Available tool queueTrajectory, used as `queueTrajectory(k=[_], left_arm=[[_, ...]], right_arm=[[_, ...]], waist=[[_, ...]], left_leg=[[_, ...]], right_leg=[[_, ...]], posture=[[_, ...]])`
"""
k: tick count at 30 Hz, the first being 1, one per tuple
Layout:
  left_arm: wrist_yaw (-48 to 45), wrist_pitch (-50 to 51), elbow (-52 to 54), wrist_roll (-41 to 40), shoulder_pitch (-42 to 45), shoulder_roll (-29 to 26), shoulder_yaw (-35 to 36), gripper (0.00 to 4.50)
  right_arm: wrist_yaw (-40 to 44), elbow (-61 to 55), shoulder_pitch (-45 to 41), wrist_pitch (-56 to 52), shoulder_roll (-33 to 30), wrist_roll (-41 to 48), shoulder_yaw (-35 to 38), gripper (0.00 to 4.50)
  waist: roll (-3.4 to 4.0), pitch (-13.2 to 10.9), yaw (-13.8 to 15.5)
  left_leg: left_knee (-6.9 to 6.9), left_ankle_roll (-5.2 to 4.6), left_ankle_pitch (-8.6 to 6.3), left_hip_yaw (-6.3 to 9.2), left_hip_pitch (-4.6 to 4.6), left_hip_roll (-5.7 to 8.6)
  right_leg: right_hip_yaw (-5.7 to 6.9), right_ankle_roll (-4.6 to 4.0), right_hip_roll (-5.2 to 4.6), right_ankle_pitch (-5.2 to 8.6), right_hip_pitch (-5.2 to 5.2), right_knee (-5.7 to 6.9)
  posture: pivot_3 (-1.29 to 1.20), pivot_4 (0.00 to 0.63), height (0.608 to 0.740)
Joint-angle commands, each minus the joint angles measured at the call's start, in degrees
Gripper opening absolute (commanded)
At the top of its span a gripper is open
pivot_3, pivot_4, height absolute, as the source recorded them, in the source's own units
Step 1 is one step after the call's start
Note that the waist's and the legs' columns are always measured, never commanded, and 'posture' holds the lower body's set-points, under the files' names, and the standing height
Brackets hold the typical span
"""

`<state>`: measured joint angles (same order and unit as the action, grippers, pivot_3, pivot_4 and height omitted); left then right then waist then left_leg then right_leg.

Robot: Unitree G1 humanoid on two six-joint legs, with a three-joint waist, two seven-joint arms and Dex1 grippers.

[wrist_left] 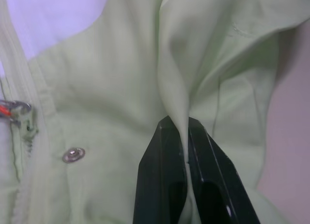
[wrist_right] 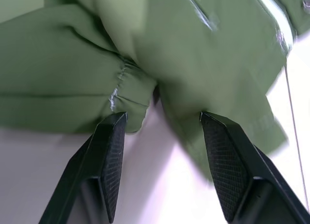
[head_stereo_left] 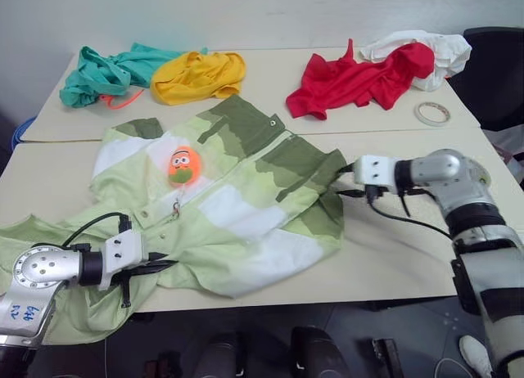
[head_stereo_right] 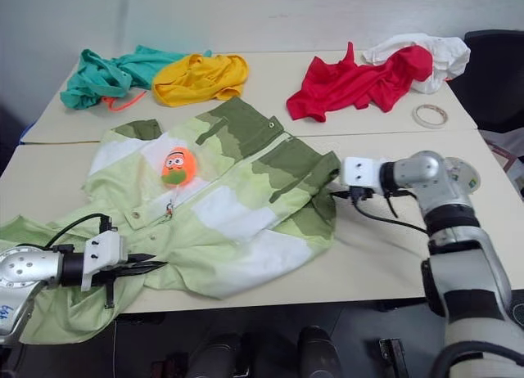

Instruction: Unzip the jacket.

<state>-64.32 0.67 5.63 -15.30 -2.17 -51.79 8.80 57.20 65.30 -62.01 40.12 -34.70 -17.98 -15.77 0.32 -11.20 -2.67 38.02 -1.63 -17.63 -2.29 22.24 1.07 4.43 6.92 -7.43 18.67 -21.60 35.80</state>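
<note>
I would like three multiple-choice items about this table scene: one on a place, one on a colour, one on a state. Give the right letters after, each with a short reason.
1. Where does the tape roll lie?
A. on the jacket
B. near the red garment
C. beside the teal garment

2. What colour is the charm on the jacket?
A. blue
B. white
C. orange

3. How is the left gripper?
A. shut on a fold of the jacket
B. wide open above the table
C. holding the tape roll

Key: 1 B, it lies on the table by the red garment. 2 C, it is bright orange. 3 A, the left wrist view shows light green cloth pinched between its fingers.
</note>
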Motion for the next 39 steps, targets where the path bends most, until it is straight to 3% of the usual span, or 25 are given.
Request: queueTrajectory(k=[1, 3, 6, 8, 12, 14, 16, 23, 26, 31, 35, 39], left_arm=[[0.09, -0.52, 0.69, 0.10, -0.67, 0.46, -0.49, 0.00], [0.11, -0.55, 0.79, 0.13, -1.03, 0.45, -0.61, 0.00], [0.30, -0.61, 0.64, 0.15, -1.48, 0.36, -0.36, 0.00], [0.49, -0.71, 0.39, 0.20, -1.60, 0.30, -0.19, 0.00], [1.54, -0.93, -0.07, 0.82, -1.43, 0.44, 0.01, 0.00], [1.80, -1.96, -0.77, 1.95, -1.36, 0.34, -0.63, 0.00], [1.18, -3.63, -1.40, 3.08, -1.28, 0.07, -1.78, 0.00], [0.72, -7.51, -8.84, 5.55, 8.15, 1.90, -6.37, 0.00], [-0.95, -10.40, -13.30, 6.61, 14.02, 3.32, -9.43, 0.00], [-4.43, -16.19, -22.18, 8.47, 25.56, 8.62, -14.89, 0.00], [-7.04, -20.77, -30.40, 10.26, 35.15, 14.88, -19.11, 0.00], [-8.79, -24.39, -36.88, 11.46, 40.31, 18.46, -21.14, 0.00]], right_arm=[[-8.59, 3.32, -3.20, 2.13, 1.45, -4.37, -2.13, 2.57], [-12.31, 4.94, -4.51, 1.77, 2.16, -6.77, -3.59, 2.57], [-10.49, 6.72, -5.04, 1.50, 3.17, -6.82, -3.89, 2.40], [-6.20, 7.72, -4.72, 0.03, 3.61, -5.52, -3.36, 1.97], [-2.37, 8.68, -3.71, -4.47, 3.10, -3.14, -1.39, 0.60], [4.86, 9.13, -2.95, -11.09, 2.05, -1.09, 0.07, 0.02], [13.94, 8.40, -1.85, -14.83, 0.34, -0.17, -0.04, 0.02], [31.31, -4.39, 7.38, -21.46, -8.42, 6.21, 1.96, 0.02], [35.04, -20.30, 16.90, -30.59, -15.09, 14.66, 0.61, 0.02], [35.30, -53.66, 38.35, -51.35, -33.07, 32.76, 0.75, 0.02], [33.73, -69.66, 57.85, -62.33, -43.74, 42.00, 10.72, 0.02], [31.35, -81.36, 76.98, -67.61, -44.06, 47.42, 24.00, 0.02]], waist=[[0.00, 0.00, -0.27], [0.00, 0.00, -0.41], [-0.02, 0.01, -0.41], [-0.03, 0.02, -0.43], [-0.03, 0.02, -0.47], [-0.03, 0.02, -0.38], [-0.04, 0.03, -0.13], [-0.16, 0.13, 2.48], [-0.19, 0.18, 3.76], [-0.10, 0.16, 5.42], [-0.08, 0.13, 5.89], [-0.26, 0.06, 5.33]], left_leg=[[0.00, 0.00, 0.00, 0.01, 0.00, 0.00], [0.00, 0.00, 0.00, 0.02, 0.00, 0.00], [0.02, -0.01, 0.01, 0.03, 0.00, 0.01], [0.03, -0.02, 0.01, 0.04, 0.00, 0.00], [0.03, -0.02, 0.01, 0.04, -0.02, 0.00], [0.03, -0.02, 0.01, 0.05, -0.02, 0.00], [0.05, -0.03, 0.01, 0.09, -0.02, 0.00], [0.16, -0.10, -0.03, 0.27, -0.06, 0.13], [0.21, -0.12, -0.02, 0.31, -0.08, 0.17], [0.35, -0.15, -0.05, 0.48, 0.04, 0.26], [0.69, -0.26, -0.08, 0.39, 0.20, 0.26], [0.93, -0.35, -0.16, 0.32, 0.17, 0.18]], right_leg=[[0.02, 0.00, 0.01, 0.00, 0.00, 0.01], [0.02, 0.00, 0.01, 0.00, 0.00, 0.02], [0.01, 0.00, 0.01, 0.00, 0.01, 0.03], [0.01, 0.00, 0.01, 0.00, 0.03, 0.03], [0.01, 0.00, 0.00, 0.00, 0.04, 0.04], [0.01, 0.00, -0.01, 0.00, 0.05, 0.05], [0.02, 0.00, -0.01, 0.00, 0.11, 0.05], [0.05, 0.00, -0.13, 0.00, 0.27, 0.05], [0.17, 0.00, -0.14, 0.00, 0.36, 0.06], [0.54, -0.01, -0.18, -0.01, 0.39, 0.03], [0.93, 0.06, -0.09, -0.03, 0.45, -0.02], [0.89, 0.20, -0.08, -0.11, 0.58, -0.18]], posture=[[0.00, 0.150, 0.740], [0.00, 0.150, 0.740], [0.00, 0.150, 0.740], [0.00, 0.150, 0.740], [0.00, 0.150, 0.740], [0.00, 0.150, 0.740], [0.00, 0.150, 0.740], [0.00, 0.150, 0.740], [0.00, 0.150, 0.740], [0.00, 0.150, 0.740], [0.00, 0.150, 0.740], [0.00, 0.150, 0.740]])
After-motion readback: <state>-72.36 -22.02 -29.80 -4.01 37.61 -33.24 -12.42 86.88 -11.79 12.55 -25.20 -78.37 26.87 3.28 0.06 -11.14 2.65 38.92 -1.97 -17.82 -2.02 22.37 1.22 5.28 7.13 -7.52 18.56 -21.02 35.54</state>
